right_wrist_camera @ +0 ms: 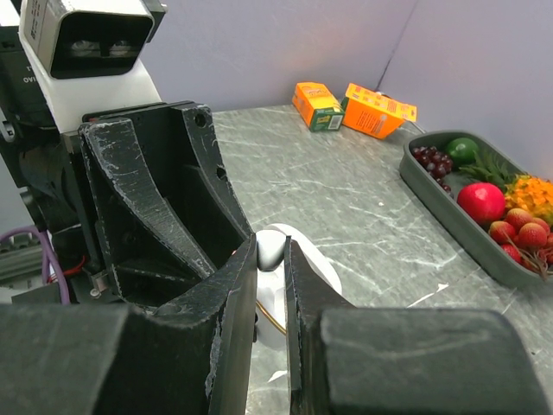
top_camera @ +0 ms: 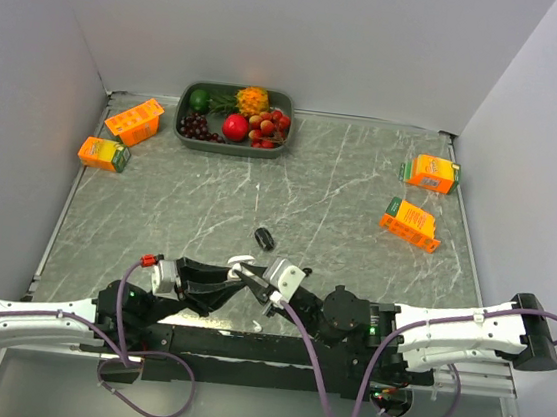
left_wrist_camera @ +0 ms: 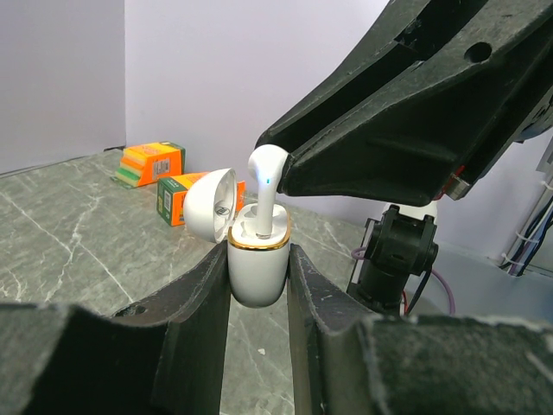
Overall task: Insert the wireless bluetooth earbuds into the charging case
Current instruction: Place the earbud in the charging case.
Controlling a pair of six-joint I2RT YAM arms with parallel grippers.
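While your left end effector (left_wrist_camera: 257,259) is clamped on the white charging case (left_wrist_camera: 257,281), its lid (left_wrist_camera: 207,203) flipped open, your right end effector (right_wrist_camera: 270,259) pinches the white earbud (left_wrist_camera: 265,173), whose stem is sunk in the case's slot, by the near edge of the surface (top_camera: 360,198). A black object (top_camera: 263,237) lies toward the middle. The green tray (top_camera: 181,127) at the far edge holds fruit (top_camera: 235,126).

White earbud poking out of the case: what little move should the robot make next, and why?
Probably the right gripper should press the earbud straight down a little. The left gripper clamps the case upright, lid open. The earbud's stem is inside the case, but its head stands above the gold rim, so it looks not yet seated.
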